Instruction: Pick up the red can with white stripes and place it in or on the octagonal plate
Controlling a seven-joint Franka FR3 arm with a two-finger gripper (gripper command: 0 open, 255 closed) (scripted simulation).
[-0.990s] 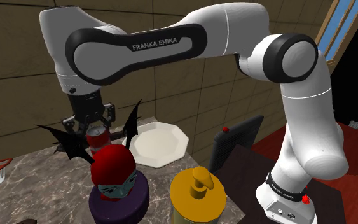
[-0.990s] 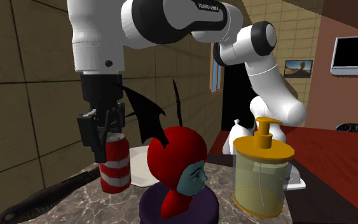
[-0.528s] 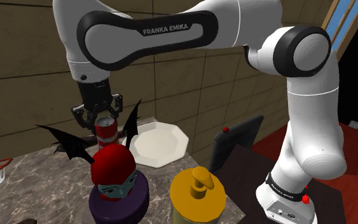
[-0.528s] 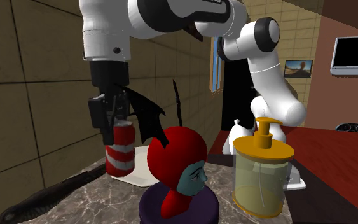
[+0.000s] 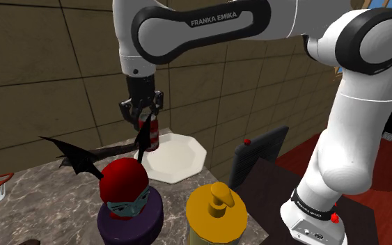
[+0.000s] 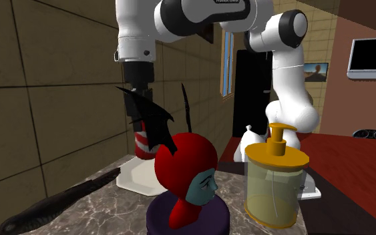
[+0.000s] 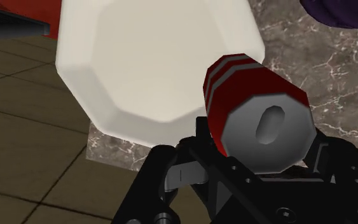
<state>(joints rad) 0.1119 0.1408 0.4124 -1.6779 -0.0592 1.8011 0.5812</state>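
Observation:
My black gripper (image 5: 146,122) is shut on a red can with white stripes (image 5: 150,133), clasping it near its grey top. The can hangs upright in the air over the edge of the white octagonal plate (image 5: 180,159) that faces the shoulder view's left. In the second exterior view the can (image 6: 141,143) hangs above the plate (image 6: 131,180), partly behind a black wing. In the wrist view the can (image 7: 244,89) sits between my gripper's (image 7: 263,156) jaws, with the plate (image 7: 152,63) just beside and below it.
A red-haired head with black bat wings on a purple base (image 5: 124,191) stands in front on the marble counter (image 5: 41,195). A yellow pump dispenser (image 5: 216,216) is at the front, a dark upright panel (image 5: 257,159) beside the plate, and the tiled wall close behind.
The arm has carried the can up and towards the shoulder view's right, from beside the bat wing to above the plate's edge. The grip has stayed shut on it.

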